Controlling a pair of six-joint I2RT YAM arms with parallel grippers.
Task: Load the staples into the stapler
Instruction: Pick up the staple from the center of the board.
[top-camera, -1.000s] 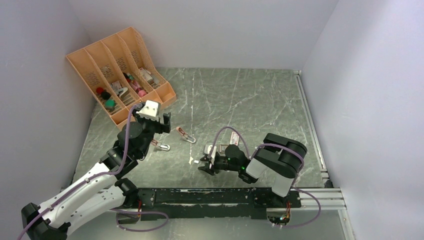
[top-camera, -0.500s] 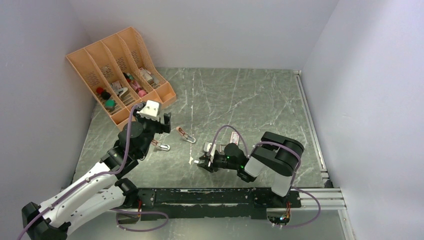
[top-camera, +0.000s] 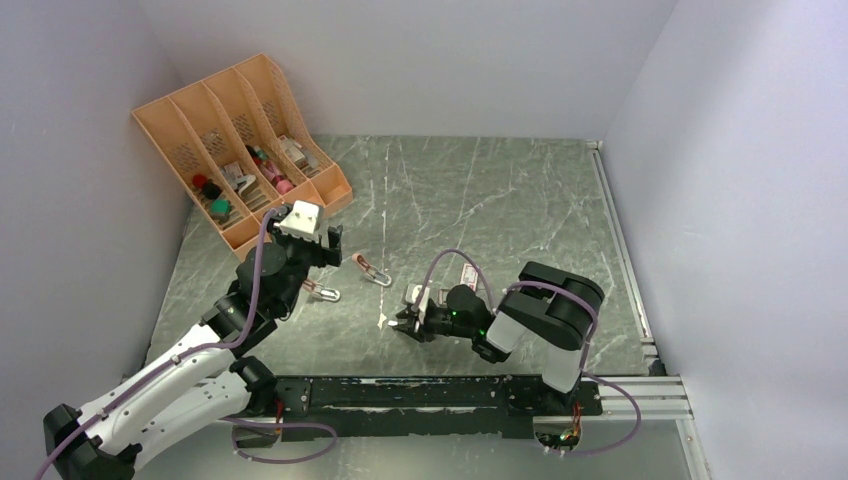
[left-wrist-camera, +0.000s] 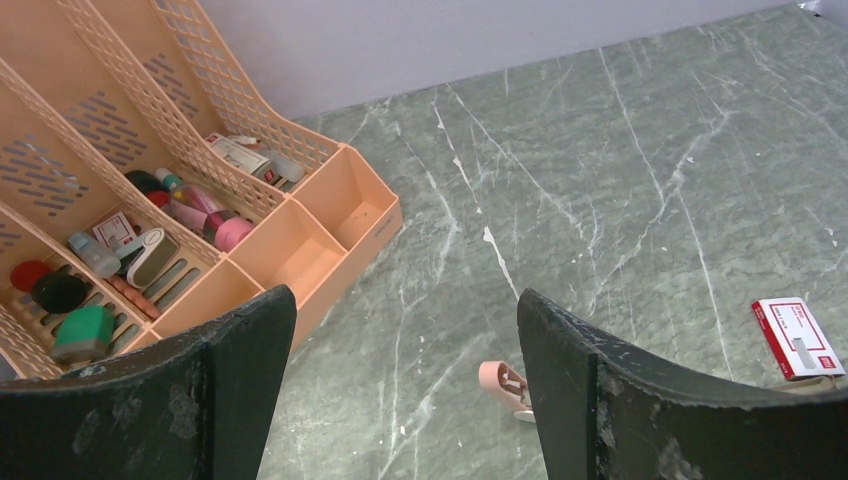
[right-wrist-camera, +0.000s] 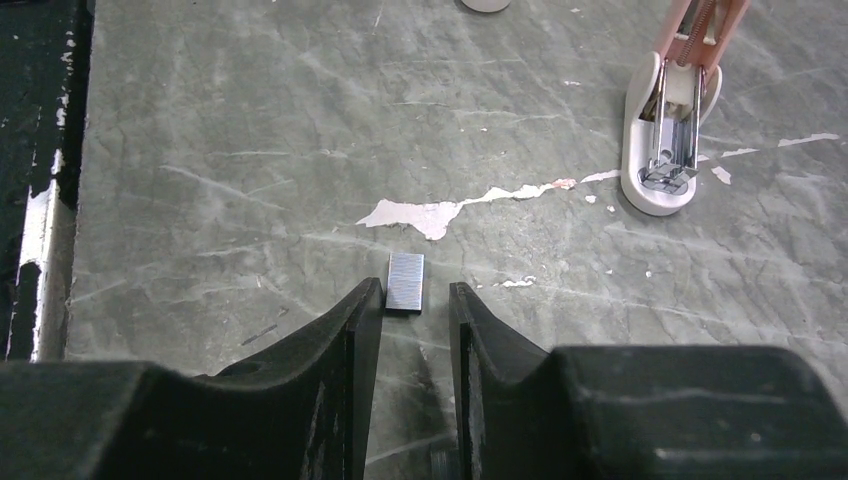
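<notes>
silvery staples (right-wrist-camera: 405, 282) lie flat on the bench (right-wrist-camera: 230, 150) between the right claw's (right-wrist-camera: 415, 294) tips, which stand slightly parted, unclenched, lined up to pinch; the open stapler (right-wrist-camera: 668, 140) waits ahead-right.

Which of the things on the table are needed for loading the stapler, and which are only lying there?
For the job:
- staple strip, between the tips of the right fingers
- open pink stapler
- red-and-white staple box

Lying about:
- orange organizer with its small items
- second pink stapler, probably spare
</notes>
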